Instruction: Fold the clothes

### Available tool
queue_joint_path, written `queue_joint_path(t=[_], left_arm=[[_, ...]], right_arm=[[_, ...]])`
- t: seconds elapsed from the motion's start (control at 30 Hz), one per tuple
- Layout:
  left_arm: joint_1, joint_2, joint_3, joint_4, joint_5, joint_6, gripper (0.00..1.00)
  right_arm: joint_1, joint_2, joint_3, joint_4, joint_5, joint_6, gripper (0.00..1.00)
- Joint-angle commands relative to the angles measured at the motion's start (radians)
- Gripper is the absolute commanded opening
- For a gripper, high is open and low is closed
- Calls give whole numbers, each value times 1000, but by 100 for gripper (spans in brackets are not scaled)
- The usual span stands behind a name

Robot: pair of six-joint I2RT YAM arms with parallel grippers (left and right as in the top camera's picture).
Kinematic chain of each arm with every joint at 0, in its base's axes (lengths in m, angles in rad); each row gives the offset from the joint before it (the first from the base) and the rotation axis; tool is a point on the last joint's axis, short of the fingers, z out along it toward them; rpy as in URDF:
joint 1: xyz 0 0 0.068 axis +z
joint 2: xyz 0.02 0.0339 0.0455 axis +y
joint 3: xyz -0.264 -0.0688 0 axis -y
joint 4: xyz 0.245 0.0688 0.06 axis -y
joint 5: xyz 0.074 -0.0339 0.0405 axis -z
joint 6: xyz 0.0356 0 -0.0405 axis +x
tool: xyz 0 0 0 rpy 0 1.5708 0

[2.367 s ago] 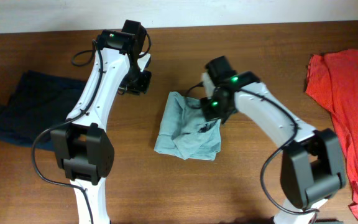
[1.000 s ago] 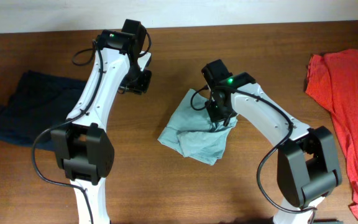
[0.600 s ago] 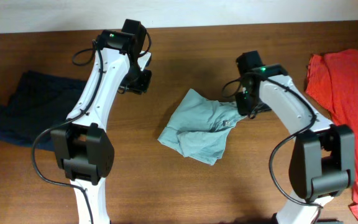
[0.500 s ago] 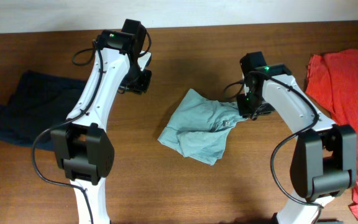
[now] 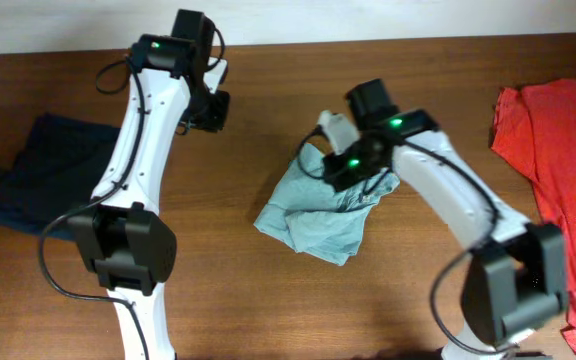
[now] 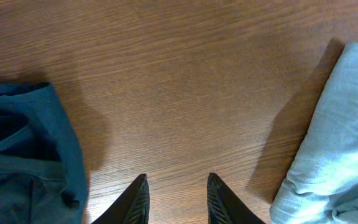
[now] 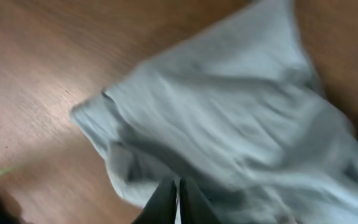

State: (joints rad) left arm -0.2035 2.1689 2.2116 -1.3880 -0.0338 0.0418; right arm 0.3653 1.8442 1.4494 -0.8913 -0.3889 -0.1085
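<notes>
Overhead, the right gripper [image 7: 175, 184] sits over the upper edge of the crumpled pale grey-blue T-shirt [image 5: 313, 215], fingers pressed together just above blurred cloth; whether a fold is pinched cannot be told. The left gripper [image 6: 177, 179] stands with fingers apart over the bare wooden table [image 6: 185, 74], dark navy garment [image 6: 23, 155] to its left, T-shirt to its right. An orange-red shirt [image 5: 553, 140] lies well apart, off to the right gripper's right.

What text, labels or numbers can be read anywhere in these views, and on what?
None readable.
The pale T-shirt, navy garment and orange-red shirt show no legible print.
The left arm and right arm show only green lights, no legible label.
</notes>
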Motion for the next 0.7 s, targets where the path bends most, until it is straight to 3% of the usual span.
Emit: queue_joint_path(t=[0.0,0.17,0.27,0.37,0.47,0.53,0.67], left_arm=[[4,-19,16,-12,16,12,31],[4,-19,16,-13,16,12,31],[4,-19,16,-21,16,12,31],[4,-19,16,-31,16,12,31],[4,-19,16,-31,15,12,31],[4,-19,16,-31,15,12,31],[4,-19,16,-30,15,12,31]], right_arm=[[60,83,8,14,-27,-7,9],[94,115,8,-25,-26,-13,10],[91,115,8,-164,3,-50,9],[92,114,8,-380,192,-60,6],[92,107,8,-475,230,-47,4],[92,84,9,-472,224,-23,4],[92,19,10,-292,163,-26,4]])
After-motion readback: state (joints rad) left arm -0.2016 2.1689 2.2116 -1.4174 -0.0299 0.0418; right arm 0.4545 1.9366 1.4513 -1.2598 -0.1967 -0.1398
